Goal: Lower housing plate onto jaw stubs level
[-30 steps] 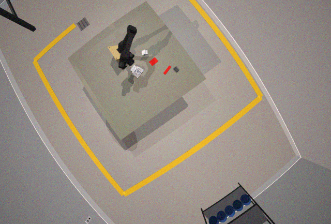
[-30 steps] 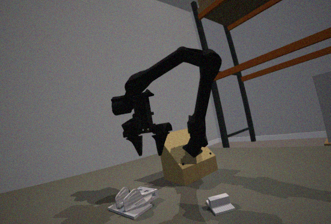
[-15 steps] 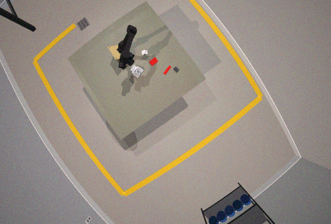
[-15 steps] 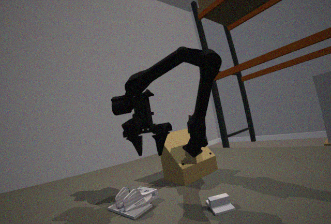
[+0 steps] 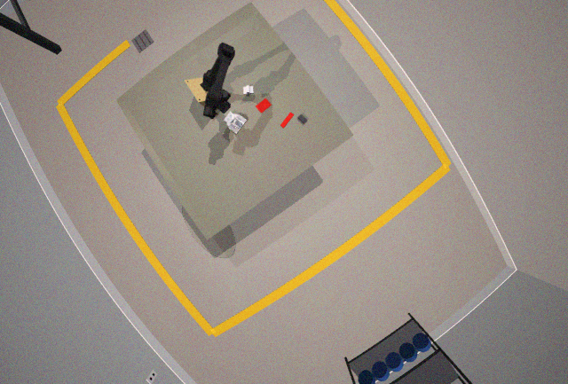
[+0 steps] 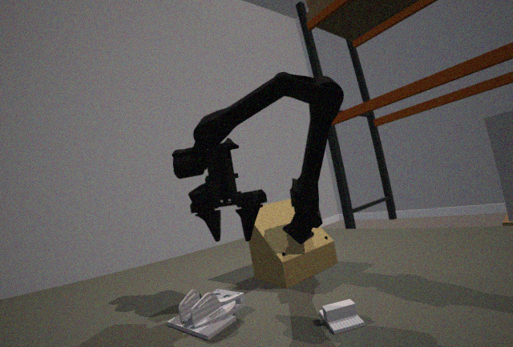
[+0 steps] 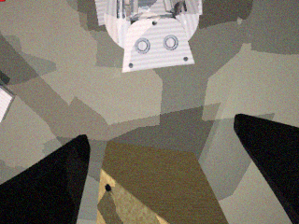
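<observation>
The white housing plate (image 5: 229, 116) (image 6: 228, 293) (image 7: 156, 55) lies over the rear end of the gripper model, near the arm. It looks about level in the exterior view, and two round rings and small holes show on it in the wrist view. Two pale curved jaws (image 6: 206, 308) stick out from its far side above the white base (image 6: 209, 331). The stubs under the plate are hidden, so I cannot tell whether it is fully seated. My gripper (image 5: 216, 110) (image 6: 233, 240) (image 7: 163, 132) is open and empty, well above the table and back from the plate, toward the wooden block.
A wooden wedge block (image 5: 194, 89) (image 6: 269, 268) (image 7: 163, 175) stands at the arm's foot. A small white stepped block (image 5: 248, 90) (image 6: 343, 314) (image 7: 4, 103) lies to one side. A red tile (image 5: 263, 105), a red bar (image 5: 287, 120) and a dark block (image 5: 302, 119) lie farther off.
</observation>
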`<state>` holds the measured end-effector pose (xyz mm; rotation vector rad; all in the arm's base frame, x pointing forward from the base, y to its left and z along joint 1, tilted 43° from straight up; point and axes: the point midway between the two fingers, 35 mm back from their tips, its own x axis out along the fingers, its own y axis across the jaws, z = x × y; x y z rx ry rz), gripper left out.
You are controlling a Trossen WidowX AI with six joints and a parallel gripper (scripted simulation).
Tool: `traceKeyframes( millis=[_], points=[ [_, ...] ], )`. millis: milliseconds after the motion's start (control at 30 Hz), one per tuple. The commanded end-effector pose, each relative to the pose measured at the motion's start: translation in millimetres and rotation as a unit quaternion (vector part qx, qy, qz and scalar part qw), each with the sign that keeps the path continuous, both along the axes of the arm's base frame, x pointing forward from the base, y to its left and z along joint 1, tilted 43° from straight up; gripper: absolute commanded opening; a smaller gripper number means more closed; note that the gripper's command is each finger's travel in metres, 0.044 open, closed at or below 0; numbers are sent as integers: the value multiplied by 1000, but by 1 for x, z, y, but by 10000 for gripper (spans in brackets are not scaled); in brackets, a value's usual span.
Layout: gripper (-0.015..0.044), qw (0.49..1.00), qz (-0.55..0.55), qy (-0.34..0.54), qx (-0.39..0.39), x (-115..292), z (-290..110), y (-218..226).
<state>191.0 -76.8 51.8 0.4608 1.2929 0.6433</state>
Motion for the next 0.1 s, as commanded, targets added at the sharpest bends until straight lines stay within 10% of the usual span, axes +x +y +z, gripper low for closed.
traceKeyframes(
  millis=[0,67],
  points=[
    [440,1000,3,-2,-2,0,1,0],
    [440,1000,3,-2,-2,0,1,0]
  ],
)
